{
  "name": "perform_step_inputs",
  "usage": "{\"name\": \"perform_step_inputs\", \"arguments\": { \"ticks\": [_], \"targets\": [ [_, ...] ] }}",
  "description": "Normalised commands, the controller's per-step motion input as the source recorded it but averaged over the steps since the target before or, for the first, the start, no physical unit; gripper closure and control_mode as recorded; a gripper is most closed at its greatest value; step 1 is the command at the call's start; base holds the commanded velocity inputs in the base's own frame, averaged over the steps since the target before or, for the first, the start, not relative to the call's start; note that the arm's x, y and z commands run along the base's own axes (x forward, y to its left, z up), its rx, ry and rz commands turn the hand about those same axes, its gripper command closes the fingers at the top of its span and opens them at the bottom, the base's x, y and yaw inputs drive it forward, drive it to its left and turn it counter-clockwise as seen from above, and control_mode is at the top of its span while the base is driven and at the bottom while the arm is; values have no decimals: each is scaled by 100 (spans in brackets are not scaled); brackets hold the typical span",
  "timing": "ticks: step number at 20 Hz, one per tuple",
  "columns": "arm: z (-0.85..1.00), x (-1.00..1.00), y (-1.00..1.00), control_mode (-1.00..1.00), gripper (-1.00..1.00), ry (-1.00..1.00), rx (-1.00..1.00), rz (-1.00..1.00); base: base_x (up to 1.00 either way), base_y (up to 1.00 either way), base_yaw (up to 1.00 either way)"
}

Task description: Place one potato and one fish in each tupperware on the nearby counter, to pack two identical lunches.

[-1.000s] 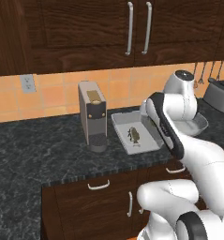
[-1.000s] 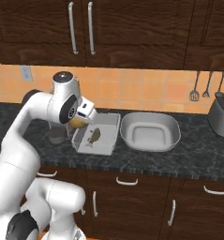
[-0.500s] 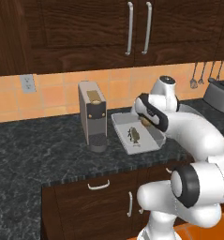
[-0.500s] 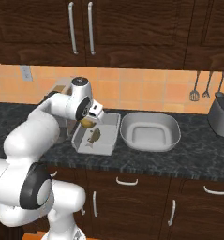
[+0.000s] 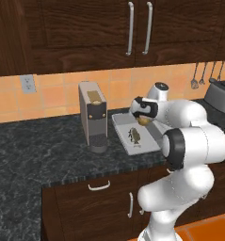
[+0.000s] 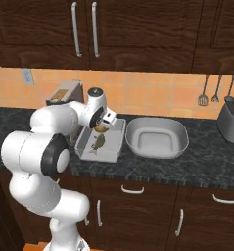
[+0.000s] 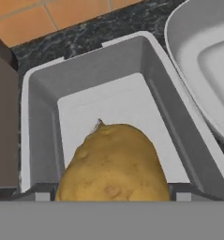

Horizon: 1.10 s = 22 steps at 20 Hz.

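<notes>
My gripper (image 5: 143,120) (image 6: 101,128) is shut on a golden potato (image 7: 113,164) (image 5: 143,121) (image 6: 101,129) and hangs just above the deep square tupperware (image 5: 118,131) (image 6: 116,147) (image 7: 42,117). A dark fish (image 5: 134,135) (image 6: 97,143) lies on that box's floor, under and in front of the potato. In the hand view the potato covers most of the fish. The wider, shallow tupperware (image 6: 179,143) (image 7: 202,56) stands right beside the box, with nothing in it. Both rest on the dark speckled counter (image 5: 38,146) (image 6: 197,166).
A grey coffee machine (image 5: 92,115) (image 6: 64,93) stands close against the box's left side. A silver toaster (image 5: 220,94) (image 6: 231,120) sits at the far right, with utensils (image 6: 209,93) hanging on the tiled wall. Dark cabinets hang overhead.
The arm has reached out over the deep box, and the hand with the potato has come down a little toward it. The fish and both containers have stayed put.
</notes>
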Motion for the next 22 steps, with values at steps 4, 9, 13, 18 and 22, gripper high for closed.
{"name": "perform_step_inputs", "arguments": {
  "ticks": [4,9,13,18,22],
  "targets": [
    [-12,75,-8,-100,100,0,-12,0,0,0,0],
    [-35,76,-4,-100,-100,0,-6,0,0,0,0],
    [11,-3,-44,-100,-100,0,13,11,0,0,0],
    [2,-6,-16,-100,-100,0,0,8,0,0,0],
    [14,-14,0,-100,-100,-1,0,0,0,0,0]
  ]
}}
